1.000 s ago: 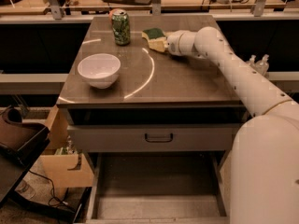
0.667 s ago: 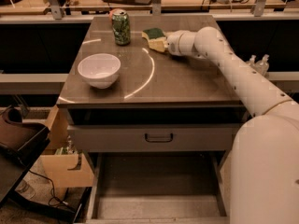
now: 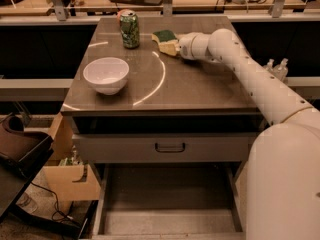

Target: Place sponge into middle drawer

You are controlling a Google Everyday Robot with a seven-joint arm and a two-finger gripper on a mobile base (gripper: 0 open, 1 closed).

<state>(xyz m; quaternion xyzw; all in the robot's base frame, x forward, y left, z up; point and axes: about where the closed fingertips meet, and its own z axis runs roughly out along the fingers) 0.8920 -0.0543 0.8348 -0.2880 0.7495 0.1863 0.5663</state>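
Sitting at countertop rear, sponge, gripper against it — middle drawer open

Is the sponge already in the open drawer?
No, the sponge sits on the tabletop at the claw, not in the middle drawer below.

Hand partly hidden at sponge

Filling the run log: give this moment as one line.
tool at sponge, table rear | middle drawer open, no sponge inside | bowl, can on table
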